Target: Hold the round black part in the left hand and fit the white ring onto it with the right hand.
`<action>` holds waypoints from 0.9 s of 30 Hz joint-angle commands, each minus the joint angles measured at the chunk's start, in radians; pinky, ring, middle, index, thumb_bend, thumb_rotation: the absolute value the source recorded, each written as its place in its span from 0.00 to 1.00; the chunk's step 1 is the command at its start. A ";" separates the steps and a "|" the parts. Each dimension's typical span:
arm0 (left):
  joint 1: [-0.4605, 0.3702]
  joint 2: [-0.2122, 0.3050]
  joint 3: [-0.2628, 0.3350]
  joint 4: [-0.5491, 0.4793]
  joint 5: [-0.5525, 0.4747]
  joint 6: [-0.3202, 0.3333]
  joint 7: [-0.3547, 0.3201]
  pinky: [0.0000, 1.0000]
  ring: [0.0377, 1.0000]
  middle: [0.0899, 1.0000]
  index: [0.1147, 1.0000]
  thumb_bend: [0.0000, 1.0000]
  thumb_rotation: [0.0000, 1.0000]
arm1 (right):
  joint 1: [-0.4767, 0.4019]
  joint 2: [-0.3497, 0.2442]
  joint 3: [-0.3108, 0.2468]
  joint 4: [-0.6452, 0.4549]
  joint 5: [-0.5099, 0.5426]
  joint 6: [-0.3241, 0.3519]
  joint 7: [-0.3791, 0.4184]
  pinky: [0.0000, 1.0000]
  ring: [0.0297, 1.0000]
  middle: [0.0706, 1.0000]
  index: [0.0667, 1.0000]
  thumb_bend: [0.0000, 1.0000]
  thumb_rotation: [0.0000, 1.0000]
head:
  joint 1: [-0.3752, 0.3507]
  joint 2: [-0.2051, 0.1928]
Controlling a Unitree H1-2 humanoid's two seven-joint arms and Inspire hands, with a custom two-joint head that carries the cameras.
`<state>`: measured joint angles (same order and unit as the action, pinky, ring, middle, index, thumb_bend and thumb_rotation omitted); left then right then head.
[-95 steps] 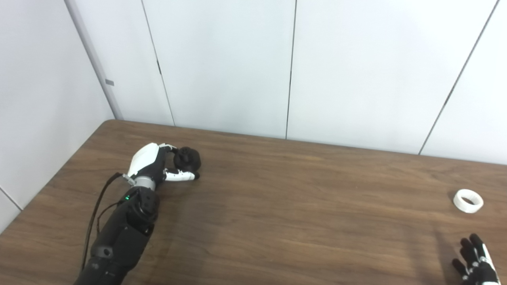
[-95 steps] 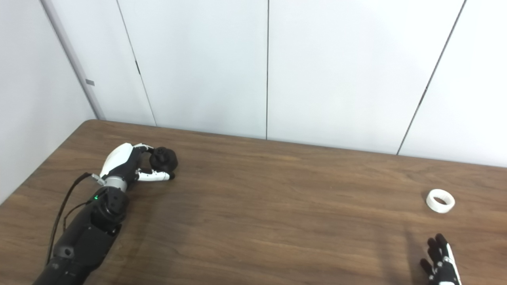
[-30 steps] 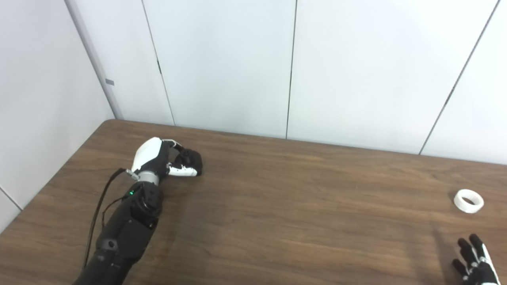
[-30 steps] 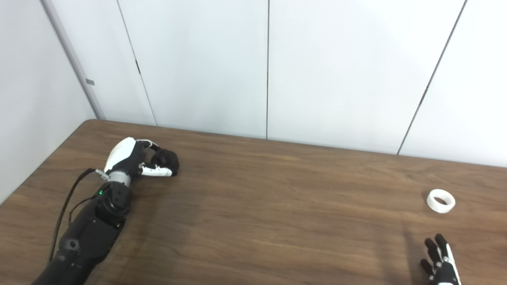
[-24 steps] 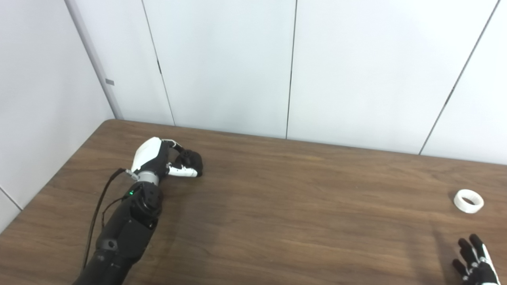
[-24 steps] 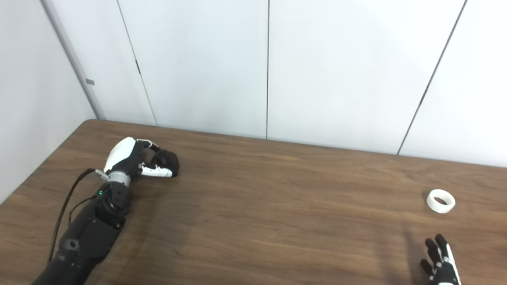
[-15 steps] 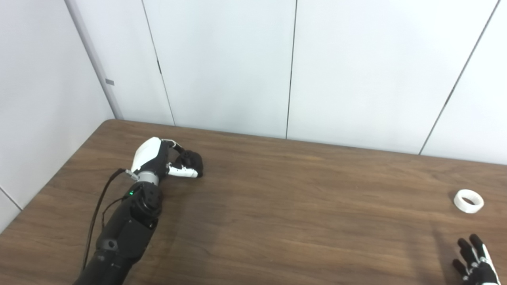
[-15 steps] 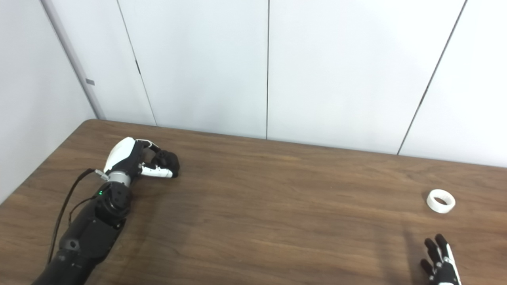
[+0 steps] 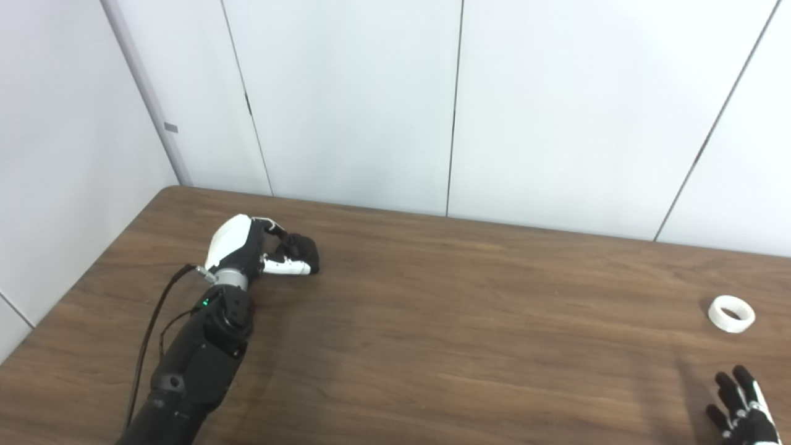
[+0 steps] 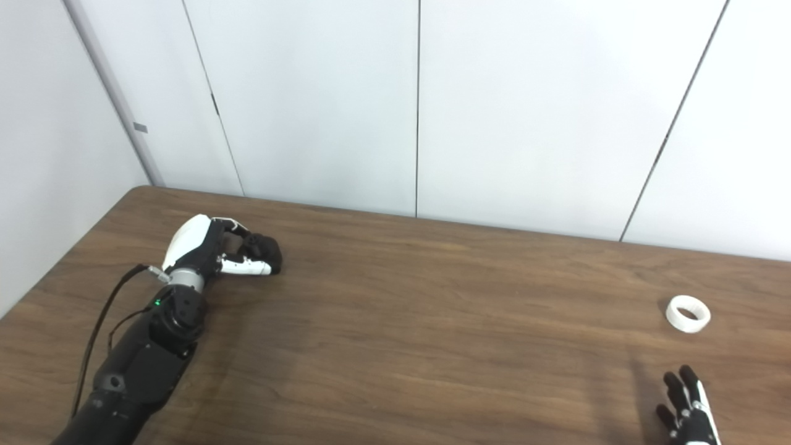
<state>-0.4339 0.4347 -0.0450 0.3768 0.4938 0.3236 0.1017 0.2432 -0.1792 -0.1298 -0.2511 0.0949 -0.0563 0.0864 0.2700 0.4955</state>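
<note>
- Left hand [image 9: 250, 250]: your fingers curl round the round black part [image 9: 301, 250], on the table [image 9: 432, 321] far left.
- Right hand [image 9: 741, 414]: fingers spread, empty.
- White ring [image 9: 731, 313]: lies flat, at 12 o'clock from it, near.

A bare lab or office: wooden table [image 9: 469, 321], white panelled walls [image 9: 346, 99].

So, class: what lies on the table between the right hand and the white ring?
Nothing. In both eye views, only bare table separates the right hand, fingers spread at the bottom edge, from the white ring beyond it.
</note>
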 commanded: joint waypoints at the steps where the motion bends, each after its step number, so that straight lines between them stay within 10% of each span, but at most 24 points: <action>1: -0.033 0.029 0.005 -0.026 0.009 -0.030 0.025 0.85 0.87 0.76 0.42 0.52 0.04 | -0.002 -0.011 -0.008 -0.012 -0.002 -0.031 0.000 1.00 1.00 0.97 1.00 0.54 1.00 | 0.001 0.001; 27: 0.187 0.021 -0.058 -0.639 0.128 0.066 -0.161 0.80 0.86 0.75 0.42 0.52 0.05 | -0.003 0.000 0.017 -0.053 -0.010 0.048 0.007 1.00 1.00 0.99 1.00 0.57 1.00 | -0.102 0.065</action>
<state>-0.2315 0.4454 -0.1061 -0.2130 0.5976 0.3927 -0.0568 0.2427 -0.1827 -0.1138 -0.2740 0.0909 -0.0166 0.1015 0.1673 0.5598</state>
